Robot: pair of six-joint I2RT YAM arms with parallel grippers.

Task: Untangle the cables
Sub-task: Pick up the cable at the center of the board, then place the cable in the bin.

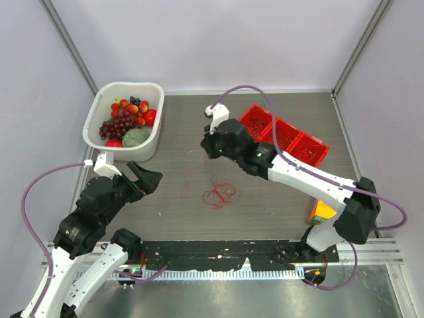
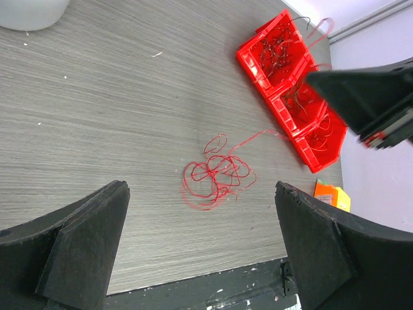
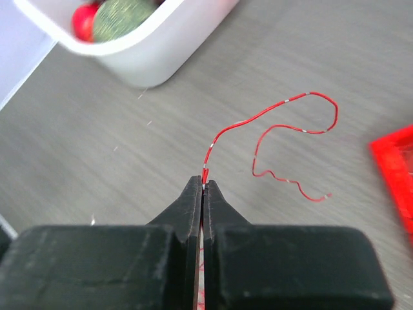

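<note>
Closest in, the right gripper (image 3: 203,186) has its fingers clenched on one thin red strand (image 3: 258,117) that curls towards the frame's upper right. At lower left the left gripper (image 1: 147,176) stands spread wide, holding nothing. The cables (image 1: 220,193) lie tangled on the table (image 1: 172,218) mid-frame, just below the right gripper

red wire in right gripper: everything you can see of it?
The red wire is one very thin strand, plastic-coated by its look, with a few pale bands. One end is pinched between the shut tips of the right gripper. It arcs away, hooks back and wiggles to a loose end over the grey table; contact there is unclear.
</note>
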